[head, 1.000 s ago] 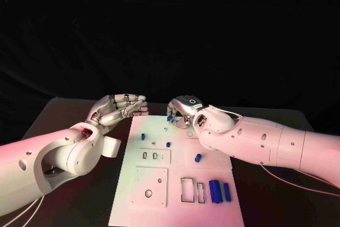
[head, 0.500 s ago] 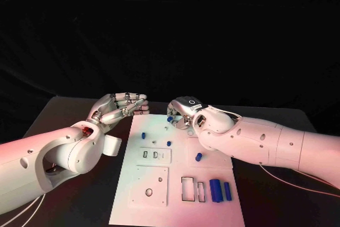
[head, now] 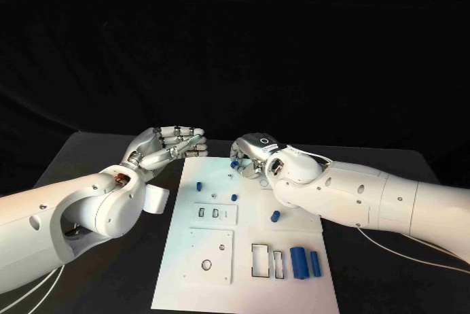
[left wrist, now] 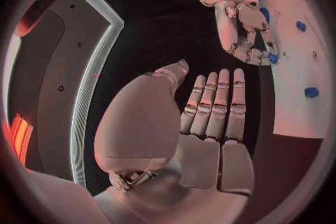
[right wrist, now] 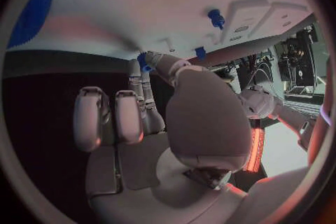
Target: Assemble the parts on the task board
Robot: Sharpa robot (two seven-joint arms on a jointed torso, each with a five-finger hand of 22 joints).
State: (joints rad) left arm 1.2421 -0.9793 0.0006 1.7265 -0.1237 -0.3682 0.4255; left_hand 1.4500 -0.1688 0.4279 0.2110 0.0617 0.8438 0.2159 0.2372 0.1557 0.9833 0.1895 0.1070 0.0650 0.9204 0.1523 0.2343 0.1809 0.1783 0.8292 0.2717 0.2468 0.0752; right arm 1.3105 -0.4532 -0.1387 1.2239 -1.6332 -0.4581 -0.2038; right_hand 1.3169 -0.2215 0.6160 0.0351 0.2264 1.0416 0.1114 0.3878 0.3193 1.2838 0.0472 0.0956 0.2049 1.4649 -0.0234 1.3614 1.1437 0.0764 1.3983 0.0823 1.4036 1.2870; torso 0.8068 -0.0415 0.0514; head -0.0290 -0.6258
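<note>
Your left hand [head: 168, 145] hovers above the table [head: 88, 158] just beside the far left corner of the white board [head: 250, 273]; in the left wrist view its fingers [left wrist: 217, 101] lie straight and side by side, and it holds nothing. Your right hand [head: 252, 154] sits over the far edge of the board, fingers curled down. In both wrist views a small blue part [right wrist: 143, 61] shows at its fingertips, apparently pinched there, though the contact is too small to confirm.

On the board, from far to near in the head view: a blue peg [head: 197, 187] near the left edge, a smaller blue piece [head: 233, 198] beside it toward the middle, and a blue cylinder [head: 275, 216] lying just beside your right forearm. Two blue bars [head: 305, 264] rest side by side at the near right, next to two empty rectangular slots [head: 266, 262]. A raised square plate [head: 208, 259] with an oval hole occupies the near left of the board.
</note>
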